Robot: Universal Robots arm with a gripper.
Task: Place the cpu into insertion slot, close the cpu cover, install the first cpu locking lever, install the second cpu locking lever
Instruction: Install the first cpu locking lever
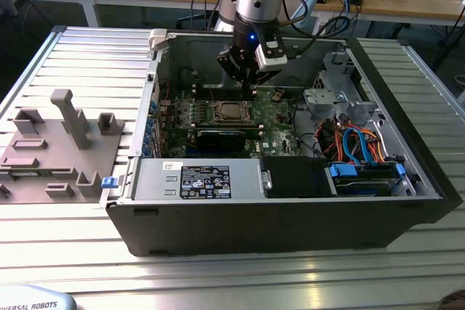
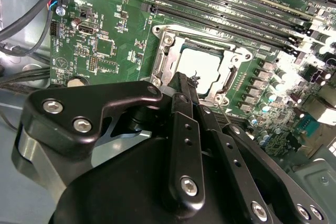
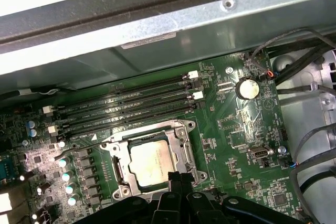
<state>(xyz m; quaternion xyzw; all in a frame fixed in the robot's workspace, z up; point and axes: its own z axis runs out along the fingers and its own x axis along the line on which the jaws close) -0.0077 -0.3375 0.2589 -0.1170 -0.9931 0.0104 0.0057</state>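
End effector: we see its black fingers (image 2: 186, 80) drawn together to a narrow tip; nothing is pinched between them.
End effector position: in the exterior view it (image 1: 247, 81) hangs inside the open computer case (image 1: 290, 215), just above the green circuit board (image 3: 236, 129). In both wrist views its tip (image 3: 176, 174) sits at the edge of the insertion slot.
Cpu: we find the cpu (image 2: 202, 66) lying flat in the insertion slot (image 2: 168, 38), its pale metal top (image 3: 149, 163) showing through the window.
Cpu cover: the cpu cover (image 3: 184, 153) lies down over the chip, framing it on all sides.
Lever: a thin wire lever (image 3: 84, 148) runs along the slot's side nearest the memory slots (image 3: 126, 103); we cannot tell if it is latched.
Surroundings: the case stands on a ribbed metal table (image 1: 73, 41), with a grey fixture block (image 1: 65, 143) at the exterior view's left.
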